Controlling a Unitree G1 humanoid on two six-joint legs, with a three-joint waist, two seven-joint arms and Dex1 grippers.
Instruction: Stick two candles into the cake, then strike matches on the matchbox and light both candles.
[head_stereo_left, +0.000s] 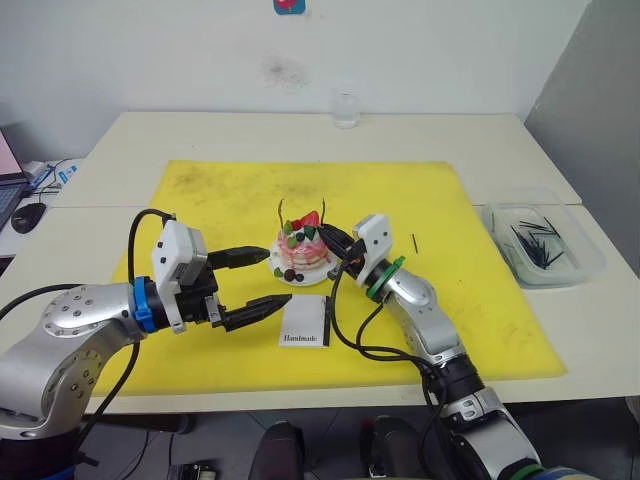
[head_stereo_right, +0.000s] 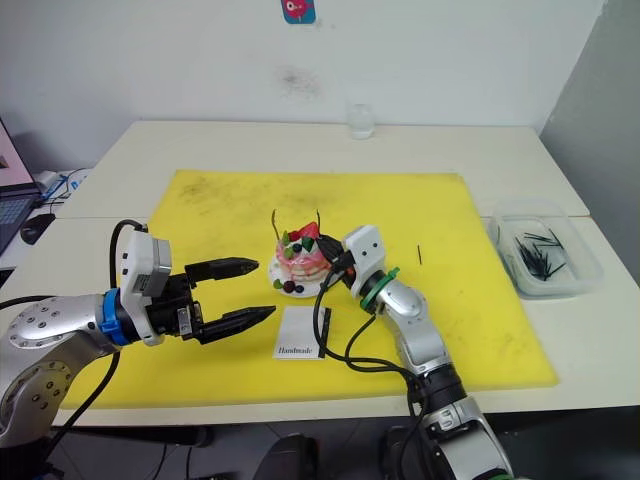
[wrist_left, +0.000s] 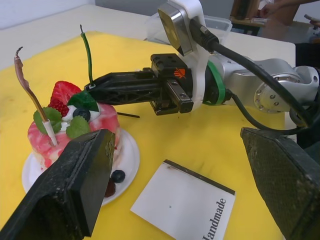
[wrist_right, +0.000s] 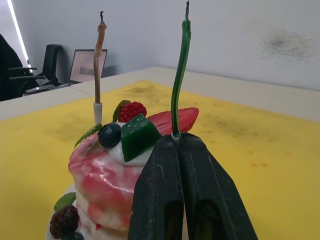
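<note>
On the yellow mat (head_stereo_left: 420, 300), the layered pink-and-cream cake (head_stereo_left: 301, 252) carries 2 thin wavy candles: green candle (wrist_right: 180, 75) and pinkish candle (wrist_right: 98, 55). The right tool (wrist_right: 177, 145) pinches the green candle's base. The left tool (head_stereo_left: 255, 283) gapes wide nearby. The flat white matchbox (head_stereo_left: 304, 322) lies just beside the plate (wrist_left: 129, 155).

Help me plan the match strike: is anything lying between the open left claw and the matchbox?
Nothing visible does. The left claw hangs open just beside the matchbox, with bare yellow mat between them.
</note>
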